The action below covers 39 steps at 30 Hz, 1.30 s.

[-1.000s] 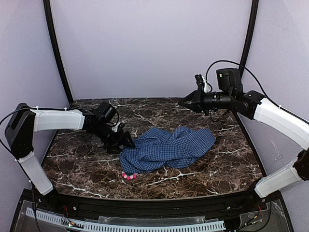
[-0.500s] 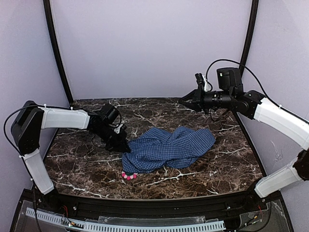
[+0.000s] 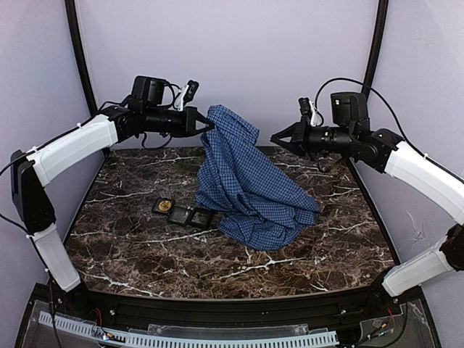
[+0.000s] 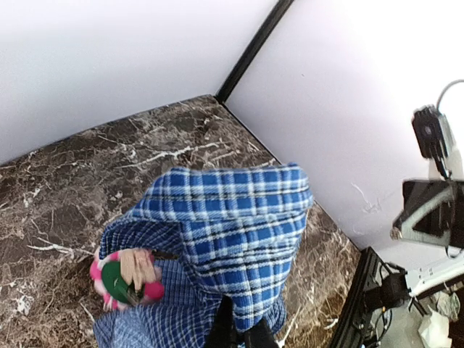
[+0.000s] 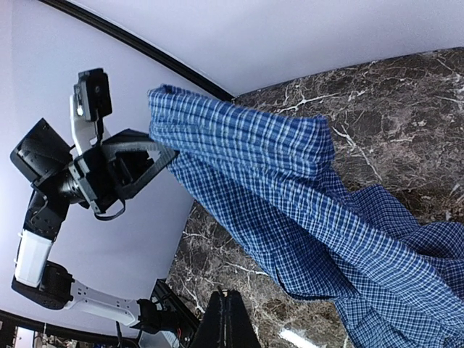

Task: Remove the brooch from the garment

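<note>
The garment [image 3: 246, 181] is a blue checked cloth that hangs from my left gripper [image 3: 210, 125], which is shut on its upper edge high above the table; the lower folds rest on the marble. In the left wrist view the cloth [image 4: 232, 225] drapes over my fingers [image 4: 239, 330], and the brooch [image 4: 123, 279], pink, green and tan, sits pinned on the fabric to the left, below the fold. The top view does not show the brooch. My right gripper [image 3: 274, 138] is shut and empty in the air just right of the hanging cloth [image 5: 290, 188]; its tips [image 5: 225, 293] point towards it.
Small flat dark cases [image 3: 181, 212], one with a gold disc [image 3: 165, 206], lie on the marble table [image 3: 123, 239] left of the cloth's lower folds. White walls with black corner posts [image 3: 80, 65] close in the back and sides.
My left gripper closed on the garment's edge and rose from the table to high at the back, lifting the cloth and uncovering the dark cases. The right arm barely moved.
</note>
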Each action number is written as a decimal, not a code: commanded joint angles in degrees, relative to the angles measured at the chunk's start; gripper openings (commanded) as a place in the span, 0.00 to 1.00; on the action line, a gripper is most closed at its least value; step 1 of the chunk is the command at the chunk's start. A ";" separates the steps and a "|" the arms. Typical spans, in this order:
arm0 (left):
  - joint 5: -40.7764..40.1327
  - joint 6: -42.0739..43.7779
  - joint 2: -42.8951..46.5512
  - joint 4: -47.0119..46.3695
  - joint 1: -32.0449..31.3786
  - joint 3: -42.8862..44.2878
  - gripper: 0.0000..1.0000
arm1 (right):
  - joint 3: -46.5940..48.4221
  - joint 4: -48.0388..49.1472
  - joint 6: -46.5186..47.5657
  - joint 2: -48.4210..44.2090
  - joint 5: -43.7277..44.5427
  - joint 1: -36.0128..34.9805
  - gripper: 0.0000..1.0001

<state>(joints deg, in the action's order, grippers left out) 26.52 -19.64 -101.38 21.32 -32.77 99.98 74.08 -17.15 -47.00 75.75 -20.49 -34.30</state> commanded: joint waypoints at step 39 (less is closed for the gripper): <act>-1.32 -13.24 10.04 -12.79 -6.71 -23.80 0.83 | 0.37 -3.68 4.50 0.42 5.41 7.85 0.00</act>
<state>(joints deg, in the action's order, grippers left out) 29.50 -26.33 -84.18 20.51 -39.83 70.04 75.92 -22.57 -43.51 77.97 -16.27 -29.10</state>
